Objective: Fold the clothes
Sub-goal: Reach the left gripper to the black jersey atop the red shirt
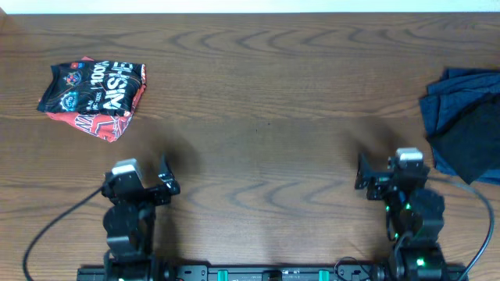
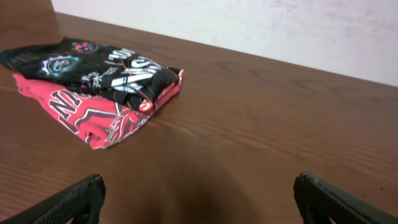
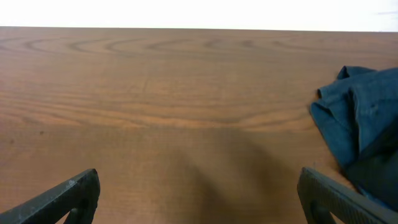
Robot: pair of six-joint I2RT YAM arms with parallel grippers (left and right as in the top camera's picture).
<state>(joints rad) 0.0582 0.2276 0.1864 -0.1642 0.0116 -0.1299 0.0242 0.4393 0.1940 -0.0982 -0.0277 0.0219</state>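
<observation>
A folded black and red printed garment (image 1: 94, 95) lies at the far left of the wooden table; it also shows in the left wrist view (image 2: 99, 87). A crumpled dark blue garment (image 1: 465, 125) lies at the right edge, and shows in the right wrist view (image 3: 364, 130). My left gripper (image 1: 148, 181) is open and empty near the front edge, well short of the folded garment; its fingers frame bare wood (image 2: 199, 196). My right gripper (image 1: 387, 176) is open and empty, just left of the blue garment (image 3: 199, 193).
The brown wooden table (image 1: 266, 109) runs between the two garments. Cables trail from both wrists toward the front edge. A pale wall lies beyond the table's far edge.
</observation>
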